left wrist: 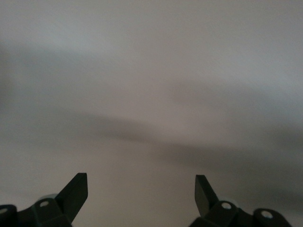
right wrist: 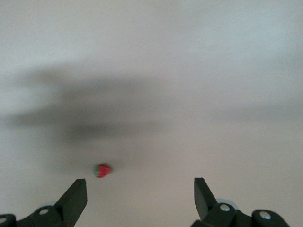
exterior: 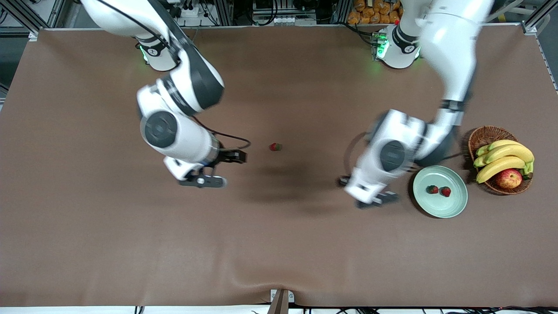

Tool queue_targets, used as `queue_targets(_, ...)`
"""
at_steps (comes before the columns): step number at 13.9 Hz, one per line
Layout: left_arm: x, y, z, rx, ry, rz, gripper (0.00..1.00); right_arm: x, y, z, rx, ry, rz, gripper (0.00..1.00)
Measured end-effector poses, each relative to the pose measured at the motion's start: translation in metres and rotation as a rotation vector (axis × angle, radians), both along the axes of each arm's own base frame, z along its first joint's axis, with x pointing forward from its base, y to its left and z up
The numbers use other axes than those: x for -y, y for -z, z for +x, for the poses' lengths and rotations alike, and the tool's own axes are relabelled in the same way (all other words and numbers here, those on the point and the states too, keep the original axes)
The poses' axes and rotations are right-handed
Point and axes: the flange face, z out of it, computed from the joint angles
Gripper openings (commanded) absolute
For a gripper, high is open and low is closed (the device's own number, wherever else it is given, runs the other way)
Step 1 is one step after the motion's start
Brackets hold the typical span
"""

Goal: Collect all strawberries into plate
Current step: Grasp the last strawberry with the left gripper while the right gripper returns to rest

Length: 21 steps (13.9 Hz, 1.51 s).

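Observation:
One strawberry [exterior: 275, 147] lies on the brown table near its middle; it also shows in the right wrist view [right wrist: 102, 170], just ahead of one finger. Two strawberries [exterior: 432, 189] [exterior: 445, 191] lie in the pale green plate [exterior: 436, 211] toward the left arm's end. My right gripper [exterior: 220, 169] [right wrist: 140, 196] is open and empty, beside the lone strawberry toward the right arm's end. My left gripper [exterior: 368, 192] [left wrist: 142, 196] is open and empty, over bare table beside the plate; its wrist view shows only table.
A brown wicker basket [exterior: 490, 134] with bananas [exterior: 505, 159] and a red-yellow apple [exterior: 508, 178] stands beside the plate, toward the left arm's end. The table's front edge [exterior: 279, 301] runs nearest the front camera.

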Motion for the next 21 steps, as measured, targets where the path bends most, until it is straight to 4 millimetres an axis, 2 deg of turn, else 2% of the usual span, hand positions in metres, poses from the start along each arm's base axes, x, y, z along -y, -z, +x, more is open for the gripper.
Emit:
queue_targets(2, 0.077, 0.020, -0.043, -0.006, 0.019, 0.007, 1.00, 0.045, -0.042, -0.002, 0.003, 0.027, -0.062, 1.00)
queue_targets(4, 0.134, 0.038, -0.082, 0.006, 0.037, -0.005, 1.00, 0.097, -0.083, -0.007, -0.013, 0.079, -0.086, 1.00)
queue_targets(6, 0.172, 0.052, -0.113, 0.020, 0.051, -0.020, 1.00, 0.150, -0.119, -0.014, -0.022, 0.120, -0.085, 1.00)
queue_targets(8, 0.197, 0.063, -0.137, 0.031, 0.068, -0.032, 1.00, 0.200, -0.147, -0.021, -0.010, 0.113, -0.070, 1.00)
queue_targets(10, 0.210, 0.072, -0.150, 0.039, 0.086, -0.043, 1.00, 0.246, -0.164, -0.029, -0.019, 0.056, -0.056, 1.00)
queue_targets(12, 0.215, 0.087, -0.155, 0.044, 0.094, -0.051, 1.00, 0.285, -0.173, -0.034, -0.017, -0.014, -0.038, 1.00)
queue_targets(14, 0.216, 0.106, -0.156, 0.050, 0.094, -0.060, 1.00, 0.316, -0.178, -0.037, -0.009, -0.038, -0.037, 1.00)
queue_targets(16, 0.216, 0.115, -0.155, 0.059, 0.092, -0.071, 1.00, 0.345, -0.181, -0.041, -0.007, -0.059, -0.057, 1.00)
queue_targets(18, 0.217, 0.114, -0.154, 0.063, 0.091, -0.075, 1.00, 0.368, -0.184, -0.045, -0.005, -0.087, -0.077, 1.00)
queue_targets(20, 0.219, 0.112, -0.153, 0.067, 0.093, -0.079, 0.99, 0.378, -0.185, -0.051, -0.011, -0.087, -0.081, 1.00)
queue_targets(21, 0.219, 0.112, -0.153, 0.068, 0.093, -0.079, 0.82, 0.378, -0.185, -0.054, -0.014, -0.087, -0.081, 1.00)
